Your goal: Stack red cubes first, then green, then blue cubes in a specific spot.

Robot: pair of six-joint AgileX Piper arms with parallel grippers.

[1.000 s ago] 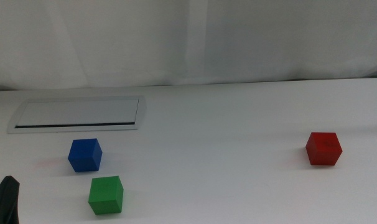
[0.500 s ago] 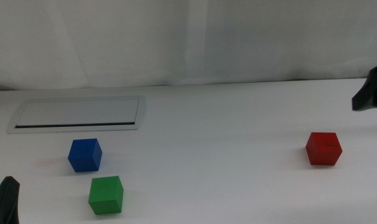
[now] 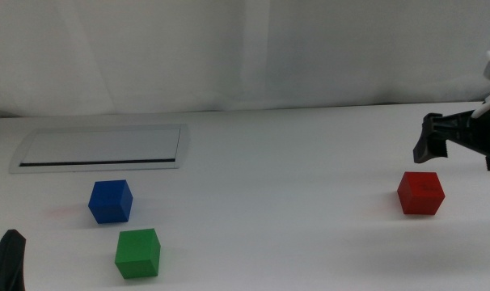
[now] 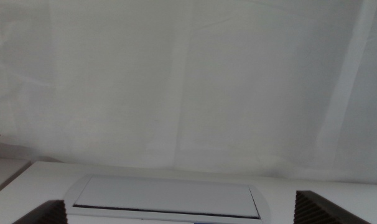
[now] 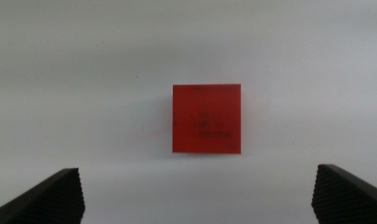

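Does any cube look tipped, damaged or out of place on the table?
Nothing stands out. The red cube, green cube and blue cube sit flat and apart, none stacked. The right gripper hangs open above the red cube.

One small matte red cube, one bright-green cube, one royal-blue cube, one grey-framed flat rectangular panel.

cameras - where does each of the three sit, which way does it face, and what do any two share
Middle view: in front of the table, looking forward and down at the blue cube, green cube and red cube; left gripper at the bottom corner, right gripper entering.
Left wrist view: low, facing the grey-framed panel and backdrop; own jaw tips wide apart.
Right wrist view: above the red cube, looking down; own jaws open.
Shared: red cube in middle and right wrist; panel in middle and left wrist.
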